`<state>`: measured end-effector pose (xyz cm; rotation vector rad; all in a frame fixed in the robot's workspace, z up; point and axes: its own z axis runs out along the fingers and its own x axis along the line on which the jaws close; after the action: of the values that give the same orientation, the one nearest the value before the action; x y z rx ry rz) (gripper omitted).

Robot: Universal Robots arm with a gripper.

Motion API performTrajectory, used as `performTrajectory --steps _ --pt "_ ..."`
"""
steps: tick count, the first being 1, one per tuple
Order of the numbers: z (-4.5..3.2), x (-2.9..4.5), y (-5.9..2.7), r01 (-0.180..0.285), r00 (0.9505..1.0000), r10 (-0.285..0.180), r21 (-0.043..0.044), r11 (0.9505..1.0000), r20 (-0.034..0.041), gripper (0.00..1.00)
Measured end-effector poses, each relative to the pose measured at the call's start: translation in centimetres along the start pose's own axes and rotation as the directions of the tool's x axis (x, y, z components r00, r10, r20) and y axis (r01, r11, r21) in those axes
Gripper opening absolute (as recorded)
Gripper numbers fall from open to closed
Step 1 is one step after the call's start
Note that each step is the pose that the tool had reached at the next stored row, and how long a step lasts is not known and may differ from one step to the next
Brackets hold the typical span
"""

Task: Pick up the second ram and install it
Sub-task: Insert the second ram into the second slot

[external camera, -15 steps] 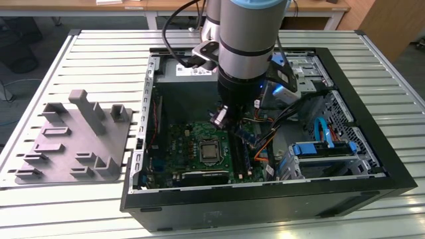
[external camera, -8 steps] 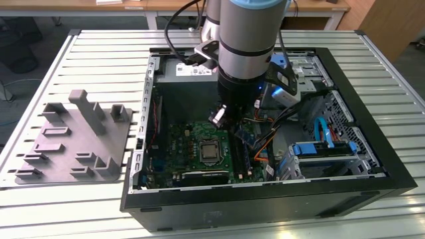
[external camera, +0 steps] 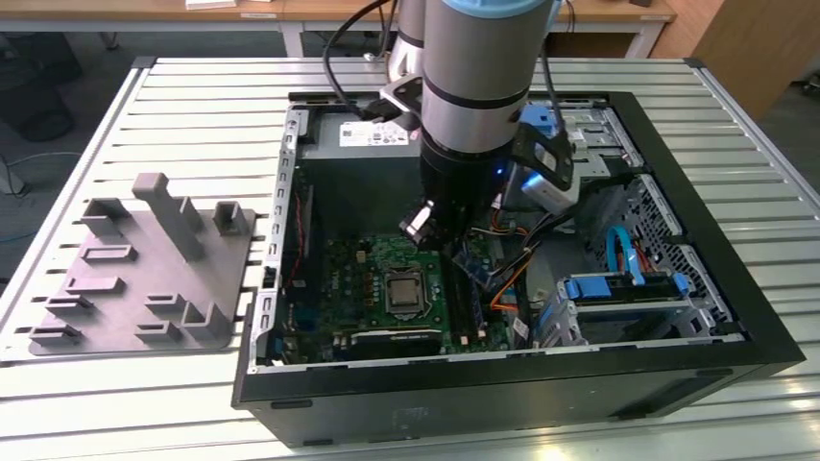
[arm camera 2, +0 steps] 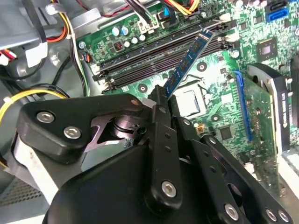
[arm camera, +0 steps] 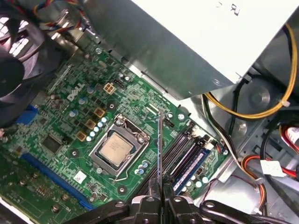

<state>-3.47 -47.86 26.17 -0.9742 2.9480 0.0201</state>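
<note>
Tool [arm camera 2: 164, 95] is clamped tight on one end of the second ram [arm camera 2: 187, 60], so most of the stick pokes out free. It's hovering over the memory slots [arm camera 2: 159, 56], right next to the CPU socket [arm camera: 116, 148]. Not seated yet; I'm guessing it's being lined up with a slot.

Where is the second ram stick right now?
In the first wrist view, the second ram sits clamped edge-on in the gripper, held over the motherboard between the CPU socket and the memory slots, not seated.
</note>
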Motion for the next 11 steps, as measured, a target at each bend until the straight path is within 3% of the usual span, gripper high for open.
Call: performTrajectory --steps 6,11 --pt "0.03 0.0 0.0 -0.065 0.9979 0.065 0.0025 0.9979 0.0001 0.14" --pt "0.05 0.01 0.0 -0.118 0.993 0.118 0.0046 0.993 0.0003 0.14"
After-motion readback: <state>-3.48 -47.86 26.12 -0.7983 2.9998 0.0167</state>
